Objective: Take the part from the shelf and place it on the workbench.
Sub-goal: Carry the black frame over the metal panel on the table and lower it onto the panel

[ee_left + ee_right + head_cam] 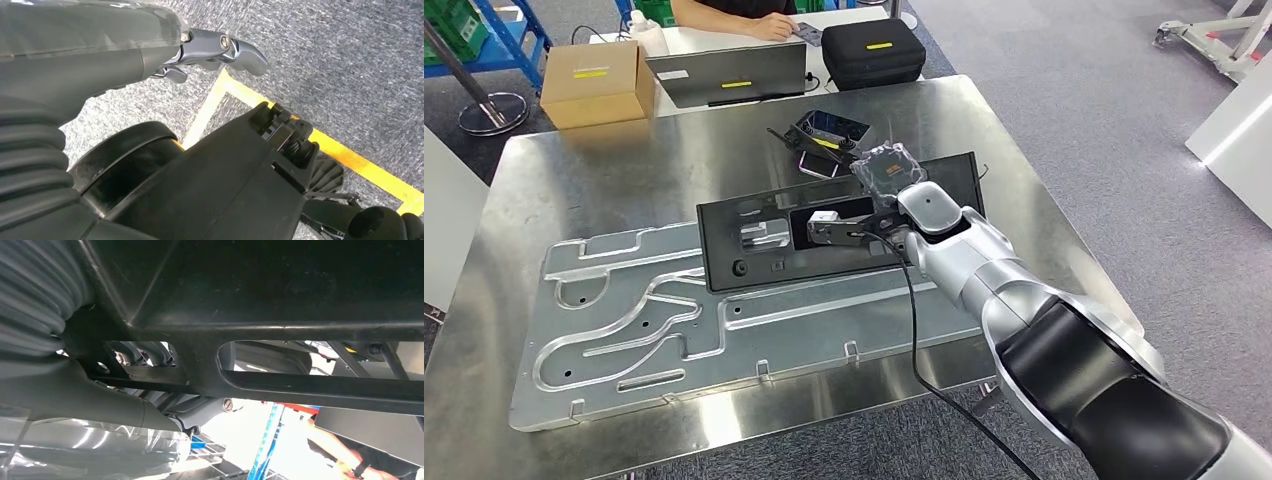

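The part is a long black panel [754,250] with cut-outs, lying across the far edge of the grooved aluminium plate [644,330] on the steel workbench [574,170]. My right hand [856,232] grips the panel at its right-hand cut-out, fingers hooked through the opening. In the right wrist view the black panel [280,300] is close below the camera and my fingers [145,354] show through its slots. I cannot tell whether the panel rests fully on the plate. My left hand [215,52] hangs over the carpet beside the body and holds nothing.
Behind the panel lies a handheld controller [829,130]. At the far edge are a cardboard box [599,80], a laptop [724,75] and a black case [874,50]. A person [744,15] sits beyond. A black cable [914,320] trails off the front edge.
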Robot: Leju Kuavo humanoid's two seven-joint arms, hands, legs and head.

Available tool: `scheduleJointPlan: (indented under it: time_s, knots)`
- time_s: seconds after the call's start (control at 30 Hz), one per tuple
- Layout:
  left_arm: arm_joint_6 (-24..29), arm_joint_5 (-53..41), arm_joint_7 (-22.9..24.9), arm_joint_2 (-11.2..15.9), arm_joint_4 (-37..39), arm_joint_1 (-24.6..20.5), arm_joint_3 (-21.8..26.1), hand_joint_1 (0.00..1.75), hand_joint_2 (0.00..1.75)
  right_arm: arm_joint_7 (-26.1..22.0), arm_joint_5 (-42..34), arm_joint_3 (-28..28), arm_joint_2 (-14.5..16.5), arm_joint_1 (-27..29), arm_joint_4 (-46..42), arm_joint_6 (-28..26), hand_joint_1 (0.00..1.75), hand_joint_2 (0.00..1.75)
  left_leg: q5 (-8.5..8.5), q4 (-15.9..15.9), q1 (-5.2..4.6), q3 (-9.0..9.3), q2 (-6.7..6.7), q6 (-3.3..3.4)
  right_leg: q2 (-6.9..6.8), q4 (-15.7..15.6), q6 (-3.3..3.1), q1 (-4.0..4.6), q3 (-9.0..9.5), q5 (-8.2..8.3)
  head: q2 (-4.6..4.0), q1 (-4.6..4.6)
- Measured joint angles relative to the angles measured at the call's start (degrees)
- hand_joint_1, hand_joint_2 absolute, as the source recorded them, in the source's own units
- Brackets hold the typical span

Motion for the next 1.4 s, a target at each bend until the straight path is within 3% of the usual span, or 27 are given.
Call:
scheduleJointPlan:
  time_s: [0.2,0.53,0.97,1.4]
  knots:
    - [-0.03,-0.21,0.05,-0.12,0.00,-0.52,0.00,0.00,1.75,1.92,-4.71,-2.89,0.34,0.54,0.00,1.81,1.75,1.75,0.00,0.00,0.00,0.00,0.00,0.00,0.00,0.00,0.00,0.00,0.00,0.00,0.00,0.00]
    - [-0.11,-0.81,1.25,-0.30,-0.01,-0.82,0.01,0.00,1.75,6.49,-13.94,-12.70,1.93,1.73,0.01,9.92,1.75,1.75,0.00,0.00,0.00,-0.05,-0.04,0.01,-0.07,0.00,-0.02,-0.01,-0.01,-0.02,0.00,0.00]
    - [0.76,-1.47,0.66,-0.30,0.00,-0.86,0.93,0.00,1.75,6.58,-7.98,-13.71,3.58,1.94,0.02,12.48,1.75,1.75,0.00,0.00,-0.01,-0.07,-0.05,0.01,-0.09,-0.02,-0.02,-0.02,-0.02,-0.02,0.00,0.00]
    - [1.27,1.17,-1.86,-0.32,0.00,-1.30,3.54,0.00,1.75,6.44,-6.71,-13.55,3.58,2.72,0.02,12.38,1.75,1.75,0.00,0.00,-0.01,-0.06,-0.05,0.01,-0.09,-0.03,-0.02,-0.02,-0.03,-0.02,0.00,0.00]
